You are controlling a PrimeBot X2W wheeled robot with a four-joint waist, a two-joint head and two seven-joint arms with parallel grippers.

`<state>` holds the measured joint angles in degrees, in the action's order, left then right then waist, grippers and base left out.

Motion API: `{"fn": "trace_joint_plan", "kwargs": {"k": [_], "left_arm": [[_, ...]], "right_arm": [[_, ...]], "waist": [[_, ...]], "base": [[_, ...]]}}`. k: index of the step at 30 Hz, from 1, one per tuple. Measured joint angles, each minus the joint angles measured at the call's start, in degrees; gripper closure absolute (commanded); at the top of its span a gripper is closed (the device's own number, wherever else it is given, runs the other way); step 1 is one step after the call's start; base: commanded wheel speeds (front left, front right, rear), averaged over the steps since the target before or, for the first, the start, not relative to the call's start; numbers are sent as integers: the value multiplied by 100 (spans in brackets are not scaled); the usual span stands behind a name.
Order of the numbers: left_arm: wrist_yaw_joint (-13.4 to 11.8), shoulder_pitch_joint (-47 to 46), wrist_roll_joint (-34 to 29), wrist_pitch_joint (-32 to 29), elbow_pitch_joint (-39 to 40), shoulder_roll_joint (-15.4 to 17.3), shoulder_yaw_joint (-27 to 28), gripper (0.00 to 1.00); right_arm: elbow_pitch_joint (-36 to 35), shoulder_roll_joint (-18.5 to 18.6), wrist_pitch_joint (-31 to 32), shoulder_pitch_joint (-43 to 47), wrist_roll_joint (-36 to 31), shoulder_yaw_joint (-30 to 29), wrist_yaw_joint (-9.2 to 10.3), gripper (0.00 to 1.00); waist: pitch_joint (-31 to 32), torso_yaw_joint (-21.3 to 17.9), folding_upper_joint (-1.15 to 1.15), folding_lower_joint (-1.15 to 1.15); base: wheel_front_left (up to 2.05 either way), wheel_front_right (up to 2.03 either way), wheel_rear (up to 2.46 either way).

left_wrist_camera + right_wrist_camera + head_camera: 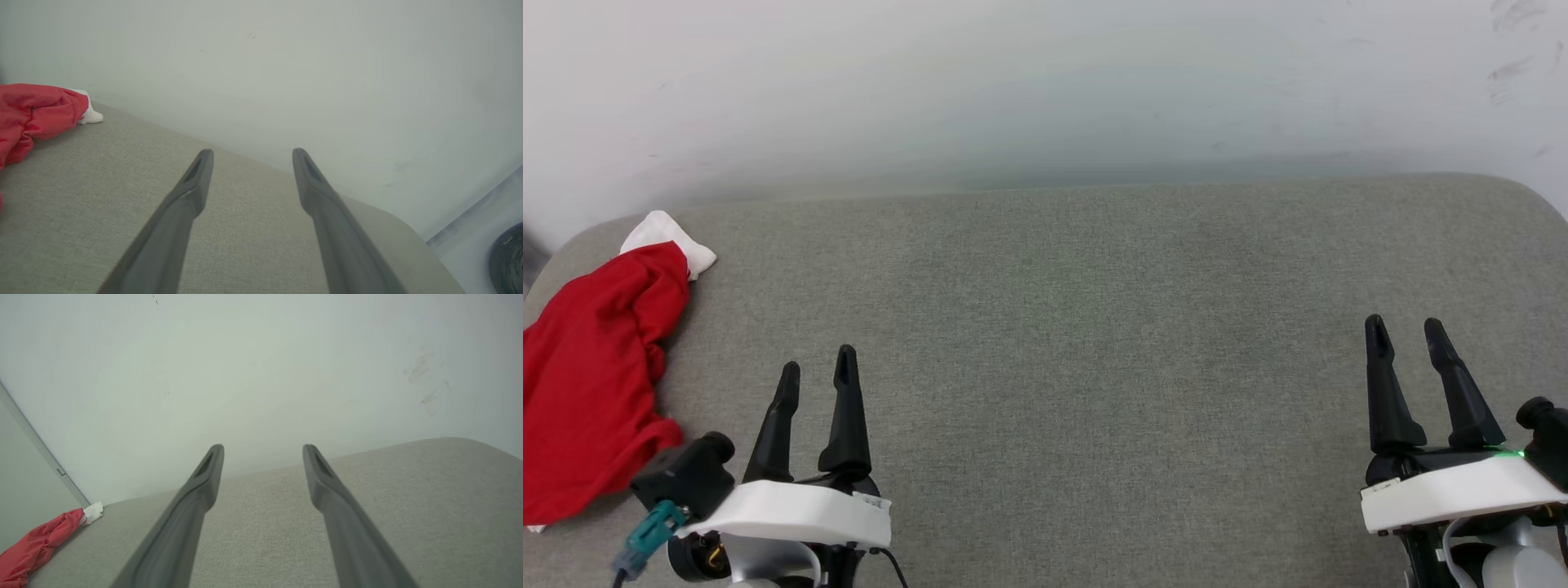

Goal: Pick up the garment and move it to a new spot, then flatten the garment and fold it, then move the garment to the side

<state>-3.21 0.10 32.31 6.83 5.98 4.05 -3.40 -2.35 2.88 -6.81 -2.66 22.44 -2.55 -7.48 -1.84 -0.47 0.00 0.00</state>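
Grey fabric surface (1094, 367) with the garment (588, 376) bunched at its left edge, cut off by the frame and its lettering hidden; my left gripper (818, 366) and right gripper (1405, 328) hover empty, fingers parted, so the pick-up is not yet begun and, I judge, calls for a leftward reach.

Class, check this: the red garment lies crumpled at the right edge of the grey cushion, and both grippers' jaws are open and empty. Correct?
Wrong side: the head view shows the garment crumpled at the left edge of the grey cushion. The left gripper and right gripper do have jaws open and empty.
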Motion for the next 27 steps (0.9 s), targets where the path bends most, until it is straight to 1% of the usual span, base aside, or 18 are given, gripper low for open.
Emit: {"fn": "trace_joint_plan", "kwargs": {"k": [4,12,17,25,27], "left_arm": [[-348,3,-320,53,30,186,-342,0],[-1152,-18,-844,194,14,617,-1121,0],[-1354,-42,-966,254,-158,784,-1415,0],[-1639,-54,-1349,361,-290,913,-1705,0],[-1646,-54,-1358,396,-289,918,-1745,0]], "right_arm": [[-35,0,-63,0,-388,19,0,0],[-71,1,-182,7,-1053,69,-1,0],[-81,1,-259,12,-1416,99,-1,0],[-67,1,-371,36,-1962,187,-1,0],[-69,1,-385,37,-2105,200,-1,0]], "waist": [[-9,-4,0,0],[-31,-19,0,0],[-44,-23,0,0],[-57,-28,0,0],[-62,-27,0,0]], "base": [[0,0,0],[0,0,0],[0,0,0],[0,0,0],[0,0,0]]}}
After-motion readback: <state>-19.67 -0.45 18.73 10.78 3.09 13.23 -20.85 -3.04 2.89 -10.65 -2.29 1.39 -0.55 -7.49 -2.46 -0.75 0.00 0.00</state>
